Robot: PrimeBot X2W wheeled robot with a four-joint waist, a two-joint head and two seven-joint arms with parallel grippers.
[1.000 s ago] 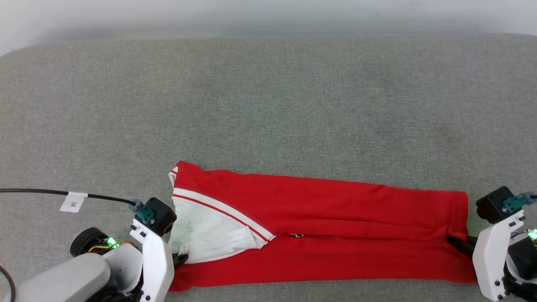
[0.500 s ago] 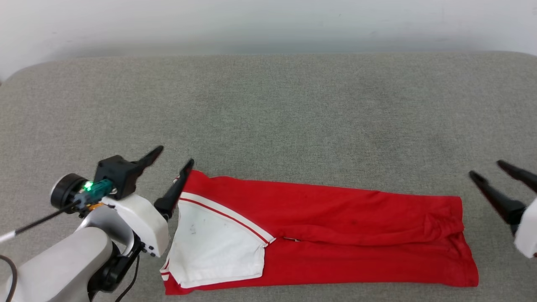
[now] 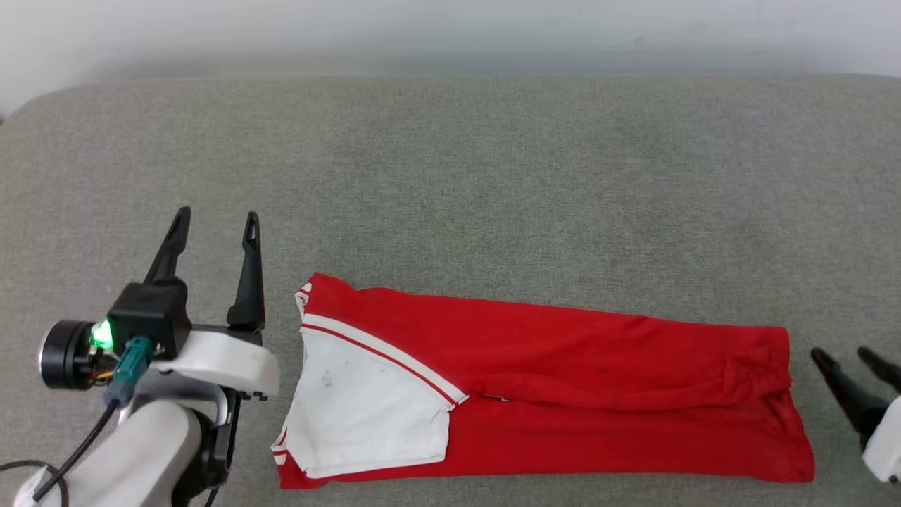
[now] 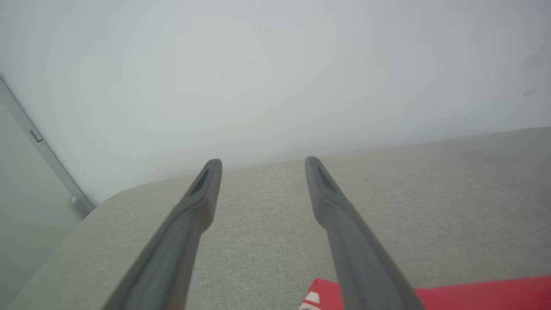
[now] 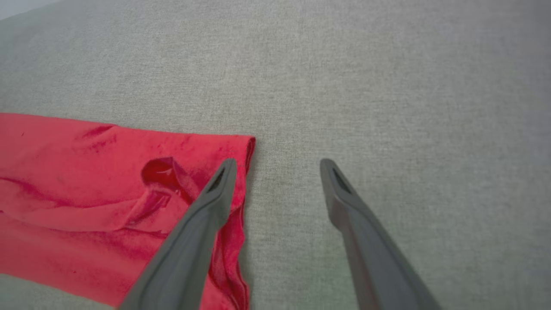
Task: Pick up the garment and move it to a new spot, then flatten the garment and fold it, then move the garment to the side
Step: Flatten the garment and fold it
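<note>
Right gripper (image 3: 839,352): body cut by head view's rt edge. Garment (image 4: 473,295): cut by left wrist view's btm edge; wall (image 4: 275,77) hazy.

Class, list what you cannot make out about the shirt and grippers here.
1. Head view: whether the red shirt bears any print; its folded layers hide the inner faces.
2. Head view: the wrist behind the right gripper, cut off by the right edge.
3. Left wrist view: most of the shirt, below the bottom edge.

Head cam: high, looks down on grey surface (image 3: 493,176), wall (image 3: 450,28) at frame top. L wrist: low, faces wall. R wrist: close, tilted down. All share garment (image 3: 563,380).
</note>
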